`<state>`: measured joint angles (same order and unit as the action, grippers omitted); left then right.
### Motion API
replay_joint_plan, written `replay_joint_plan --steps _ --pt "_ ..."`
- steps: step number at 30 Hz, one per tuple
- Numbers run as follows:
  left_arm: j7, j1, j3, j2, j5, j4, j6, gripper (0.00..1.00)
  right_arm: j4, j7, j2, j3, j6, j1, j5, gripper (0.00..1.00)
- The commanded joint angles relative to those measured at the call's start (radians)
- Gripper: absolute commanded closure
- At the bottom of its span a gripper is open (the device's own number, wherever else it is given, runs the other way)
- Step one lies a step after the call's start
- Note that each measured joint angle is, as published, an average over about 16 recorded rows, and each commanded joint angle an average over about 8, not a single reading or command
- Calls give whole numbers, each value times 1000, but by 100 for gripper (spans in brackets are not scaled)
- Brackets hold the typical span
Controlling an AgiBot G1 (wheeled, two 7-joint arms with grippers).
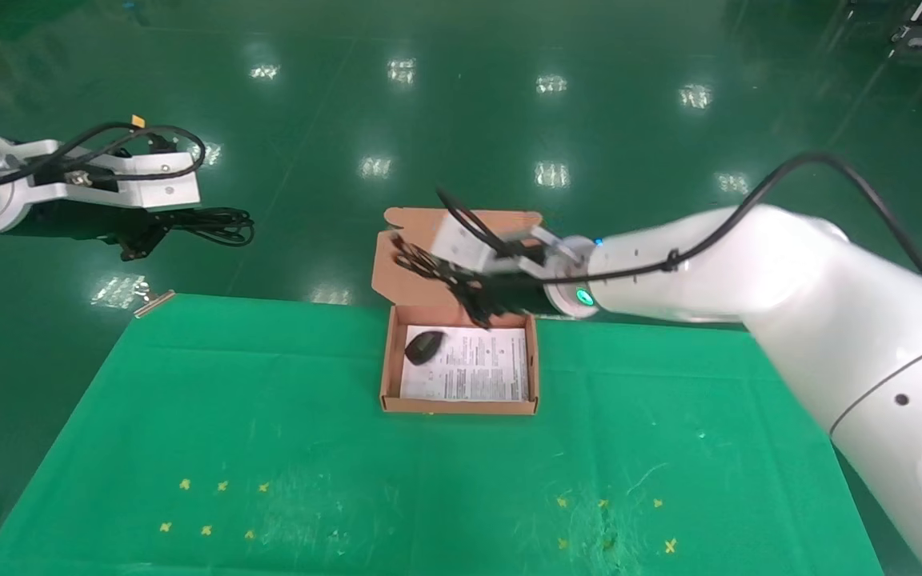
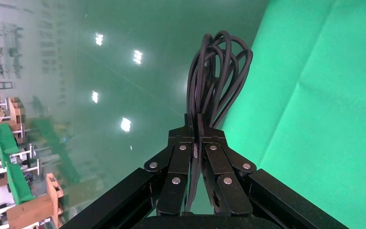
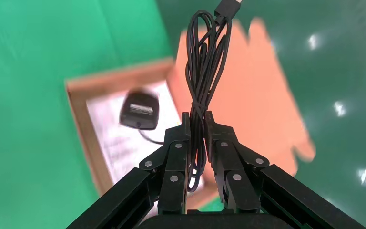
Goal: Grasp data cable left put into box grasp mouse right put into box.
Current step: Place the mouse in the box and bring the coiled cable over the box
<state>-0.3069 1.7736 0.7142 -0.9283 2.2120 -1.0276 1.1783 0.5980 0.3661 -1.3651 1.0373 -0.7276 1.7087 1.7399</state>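
**benchrat:** So where's everything sitting? The mouse is still hanging by its cord over the box at frame centre, above the upper left corner of the white sheet. The right gripper hovers over the box's back edge, in front of the raised flap, clamped on the mouse's cord. The bundled loops and black plug hang out past its fingers.

**looptie:** And the left gripper is way off at the upper left of the head view, past the green cloth, pinched shut on the data cable. In its wrist view the loops fan out beyond the fingertips.

**benchrat:** Looks light and floppy to me. Rubbery jacket, so probably not slippery, but the loops could spring apart or snag on the box wall.

**looptie:** Yeah, grabbing across the middle of the bundle seems right, all strands squeezed together. One stray loop and half the coil likely drapes over the rim
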Motion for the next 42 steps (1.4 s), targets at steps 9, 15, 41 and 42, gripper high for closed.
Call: replay_joint_plan --steps 9,15,41,42 --pt "-2 -1 0 1 1 -3 1 100 -47 41 -6 107 59 -22 -46 100" --pt "-3 -1 0 1 1 -3 1 100 -28 57 -8 174 79 -27 -86 100" --pt "20 -29 2 -27 -22 -2 -28 100 102 129 90 254 108 -12 -124 0" --pt "29 -39 3 -38 -30 2 -40 100 113 134 105 252 110 -8 -122 0"
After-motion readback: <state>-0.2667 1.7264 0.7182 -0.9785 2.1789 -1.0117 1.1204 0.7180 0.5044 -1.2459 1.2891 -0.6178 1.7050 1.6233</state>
